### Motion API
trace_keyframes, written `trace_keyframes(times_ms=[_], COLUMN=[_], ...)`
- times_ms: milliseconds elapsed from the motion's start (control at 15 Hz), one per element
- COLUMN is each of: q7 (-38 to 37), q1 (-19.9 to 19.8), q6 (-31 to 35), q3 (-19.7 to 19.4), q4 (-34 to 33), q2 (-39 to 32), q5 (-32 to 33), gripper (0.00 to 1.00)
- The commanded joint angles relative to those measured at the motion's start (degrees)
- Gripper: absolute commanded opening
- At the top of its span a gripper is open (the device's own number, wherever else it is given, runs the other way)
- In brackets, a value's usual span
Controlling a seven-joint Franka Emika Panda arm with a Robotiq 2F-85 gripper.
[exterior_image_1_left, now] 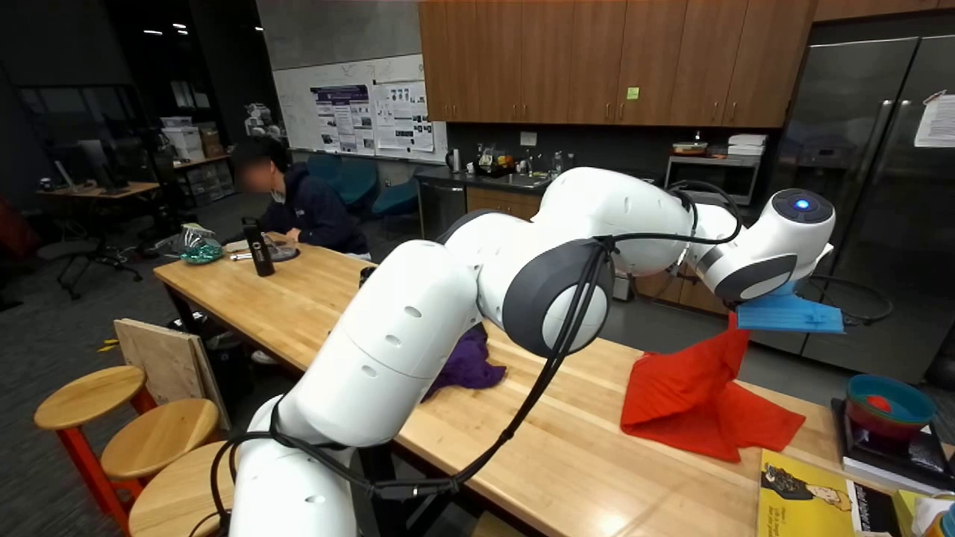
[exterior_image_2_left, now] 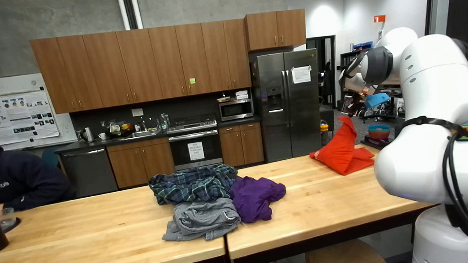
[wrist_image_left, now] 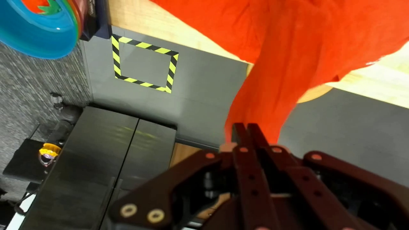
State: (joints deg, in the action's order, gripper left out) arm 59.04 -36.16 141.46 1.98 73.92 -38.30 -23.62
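One red cloth (exterior_image_1_left: 701,410): its lower part lies folded on the bench (exterior_image_1_left: 574,455); one end rises in a tapering peak, as both exterior views show.
End effector (wrist_image_left: 246,128): fingertips together, clamped on the top of that peak, above the level of the bench.
Lift: the step in hand looks like a partial raise by one end, most of the fabric's weight apparently borne from below.
Slack: the next move seems to call for a steady pinch and a slow pull; freeing the red cloth wholly would need more height, while setting it down would need the tip lowered before any release.
Stacked bowls (exterior_image_2_left: 379,134): near the red cloth but apart from it; a swing that way probably asks for care.
Yellow book (exterior_image_1_left: 809,496): just beside the red cloth.
Plaid garment (exterior_image_2_left: 193,183): bunched against the gray garment (exterior_image_2_left: 206,220) and purple garment (exterior_image_2_left: 255,197), well apart from the red cloth.
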Motion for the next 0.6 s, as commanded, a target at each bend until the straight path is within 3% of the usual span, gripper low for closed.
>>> trace_keyframes(times_ms=[0, 533], q7=[0.02, -1.86], q1=[-0.75, 1.82], q6=[-1.04, -1.13], q3=[0.65, -0.08], q4=[0.11, 3.56], q2=[1.02, 2.93], q5=[-1.28, 0.4], gripper=[0.37, 0.91])
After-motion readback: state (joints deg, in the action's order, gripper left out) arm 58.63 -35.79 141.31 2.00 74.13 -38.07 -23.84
